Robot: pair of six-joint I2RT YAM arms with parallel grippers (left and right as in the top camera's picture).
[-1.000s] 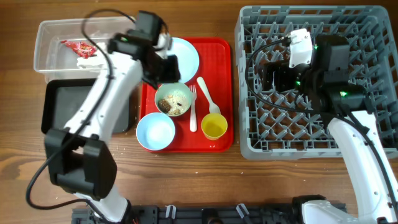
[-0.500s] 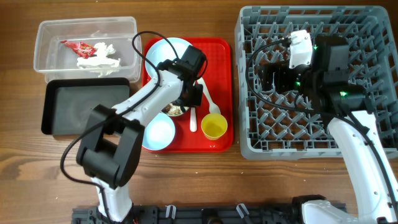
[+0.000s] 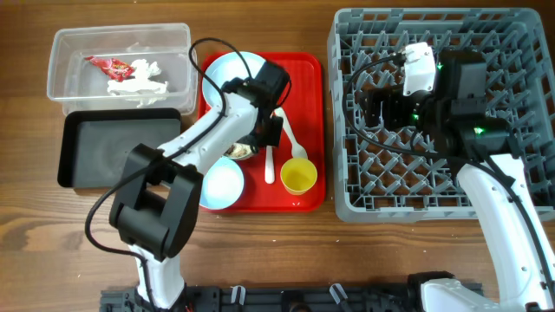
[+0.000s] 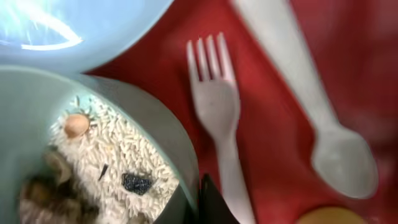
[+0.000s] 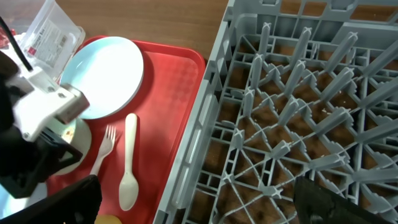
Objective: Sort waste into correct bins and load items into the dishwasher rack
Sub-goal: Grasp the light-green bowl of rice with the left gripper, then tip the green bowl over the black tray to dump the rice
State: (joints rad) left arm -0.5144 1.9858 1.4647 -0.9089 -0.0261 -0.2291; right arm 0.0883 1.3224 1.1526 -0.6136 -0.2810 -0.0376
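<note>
greenish round bowl [image 4: 163, 127] holds white-and-brown crumbly food scraps [image 4: 118, 163]; white plastic fork [image 4: 215, 107] and spoon [image 4: 339, 158] lie flat beside it.

Overhead is bright and even, light falling from above, only soft shadows on the table [image 3: 260, 251] along the rack [image 3: 381, 208]. Left wrist view is partly blurred (far too close), white glare streaking the plate [image 4: 37, 31], spoon [image 4: 336, 155] smeared, fork [image 4: 214, 106] a touch sharper. Right wrist view is crisp on the rack pegs, but its dark fingers [image 5: 62, 199] go soft at the bottom corners.
</note>
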